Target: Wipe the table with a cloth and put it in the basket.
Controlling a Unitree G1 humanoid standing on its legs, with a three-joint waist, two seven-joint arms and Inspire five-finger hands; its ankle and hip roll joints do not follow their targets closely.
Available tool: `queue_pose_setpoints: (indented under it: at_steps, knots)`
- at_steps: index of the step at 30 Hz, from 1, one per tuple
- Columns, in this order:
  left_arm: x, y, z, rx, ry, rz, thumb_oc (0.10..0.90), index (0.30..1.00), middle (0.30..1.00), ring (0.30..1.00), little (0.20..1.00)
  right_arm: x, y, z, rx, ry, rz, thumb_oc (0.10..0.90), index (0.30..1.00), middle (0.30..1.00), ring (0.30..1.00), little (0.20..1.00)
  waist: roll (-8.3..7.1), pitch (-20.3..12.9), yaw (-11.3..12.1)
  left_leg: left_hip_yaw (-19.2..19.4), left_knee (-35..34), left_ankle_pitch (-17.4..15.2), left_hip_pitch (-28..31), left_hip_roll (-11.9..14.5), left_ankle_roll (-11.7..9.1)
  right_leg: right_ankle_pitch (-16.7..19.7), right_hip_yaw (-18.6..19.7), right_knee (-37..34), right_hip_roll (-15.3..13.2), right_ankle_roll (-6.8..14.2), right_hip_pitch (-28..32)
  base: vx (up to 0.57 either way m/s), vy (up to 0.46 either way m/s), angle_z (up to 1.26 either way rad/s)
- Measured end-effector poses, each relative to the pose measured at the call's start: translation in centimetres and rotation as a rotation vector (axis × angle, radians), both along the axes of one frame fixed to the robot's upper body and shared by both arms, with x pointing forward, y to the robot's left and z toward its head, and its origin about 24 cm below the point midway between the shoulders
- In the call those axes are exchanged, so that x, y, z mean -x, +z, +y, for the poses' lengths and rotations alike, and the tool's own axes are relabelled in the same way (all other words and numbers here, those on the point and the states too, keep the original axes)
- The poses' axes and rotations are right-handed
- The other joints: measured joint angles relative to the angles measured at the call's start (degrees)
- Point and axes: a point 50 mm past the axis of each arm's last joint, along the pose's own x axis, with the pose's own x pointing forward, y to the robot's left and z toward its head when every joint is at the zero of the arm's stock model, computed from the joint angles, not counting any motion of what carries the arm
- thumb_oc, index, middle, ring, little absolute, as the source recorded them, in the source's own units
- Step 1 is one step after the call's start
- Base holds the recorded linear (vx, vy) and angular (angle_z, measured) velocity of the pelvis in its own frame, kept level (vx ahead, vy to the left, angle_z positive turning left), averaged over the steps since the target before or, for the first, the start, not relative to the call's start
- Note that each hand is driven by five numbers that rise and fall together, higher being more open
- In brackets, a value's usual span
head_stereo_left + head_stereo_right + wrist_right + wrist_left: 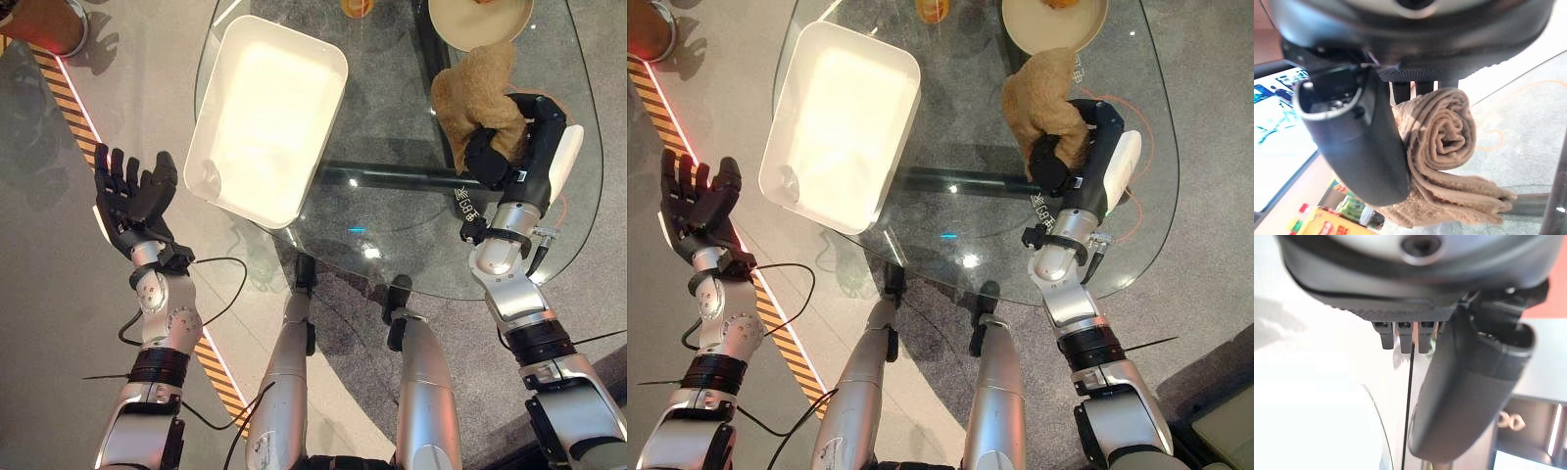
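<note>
— Where was the cloth [477, 90] when you stopped?

— At the upper right of the frame, above the glass table [392, 211]. Your right hand [514, 147] had its fingers and thumb curled round the tan cloth, which stood bunched above the hand, between thumb and fingers.

— Any writing worth noting?

— White characters showed on the glass table beside the right wrist, too small to read.

— And the basket [266, 122]?

— The white basket sat at the upper middle of the frame, on the table's left edge, well apart from the cloth. A cream plate [480, 22] lay just beyond the cloth.

— Your left hand [132, 196]?

— At the left, off the table, fingers straight and spread, holding nothing.
</note>
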Motion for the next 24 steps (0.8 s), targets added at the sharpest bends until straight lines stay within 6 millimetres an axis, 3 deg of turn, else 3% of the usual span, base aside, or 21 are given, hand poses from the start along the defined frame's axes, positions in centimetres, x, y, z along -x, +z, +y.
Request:
queue_pose_setpoints:
  at_steps: [14,24]
  knots:
    - [-0.7,-1.7,-4.7,0.072,-0.486,0.043,0.8,0.9,0.9,0.9,0.9,0.8,1.4,1.9,0.163,0.131,-0.065,0.1,0.3,0.3,0.3,0.2,0.0,0.0,-0.19,0.24,-0.34,-0.15,1.0,0.09,0.22,0.07,0.12,-0.65,0.08,0.09,0.96,0.0,0.0,0.0]
    - [-0.8,-1.4,-6.3,0.127,-0.626,0.059,0.8,0.9,0.9,0.9,0.9,0.8,1.4,2.8,0.213,0.211,-0.029,0.1,0.3,0.3,0.3,0.2,0.0,0.0,-0.17,0.43,-0.92,-0.03,1.96,0.11,0.08,0.2,0.13,-1.39,0.13,0.24,1.98,0.0,0.0,0.0]
